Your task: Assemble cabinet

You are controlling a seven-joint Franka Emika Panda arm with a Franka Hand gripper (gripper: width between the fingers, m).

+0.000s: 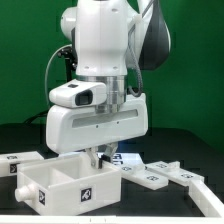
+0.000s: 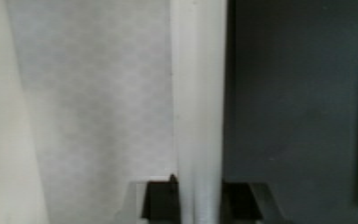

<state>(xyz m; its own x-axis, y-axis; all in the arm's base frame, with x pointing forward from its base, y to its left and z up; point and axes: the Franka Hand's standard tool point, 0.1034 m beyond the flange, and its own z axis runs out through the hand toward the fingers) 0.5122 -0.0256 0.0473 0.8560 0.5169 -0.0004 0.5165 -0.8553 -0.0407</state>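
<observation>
The cabinet (image 1: 68, 183) is an open white box with black-and-white tags, at the exterior view's lower left. My gripper (image 1: 97, 157) reaches down onto its far right wall. In the wrist view, the gripper (image 2: 201, 202) straddles a thin upright white panel edge (image 2: 197, 110). A dark fingertip (image 2: 160, 200) sits against one side of it and the other presses the opposite side. The jaws are closed on this wall. White cabinet surface (image 2: 87, 110) lies on one side of the wall and dark table (image 2: 300, 110) on the other. No knob is visible in the wrist view.
Loose flat white panels lie on the black table at the exterior view's right (image 1: 148, 178) and far right (image 1: 198, 188). A tagged white strip (image 1: 172, 168) lies behind them. Another tagged white piece (image 1: 20, 160) is at the far left. The backdrop is green.
</observation>
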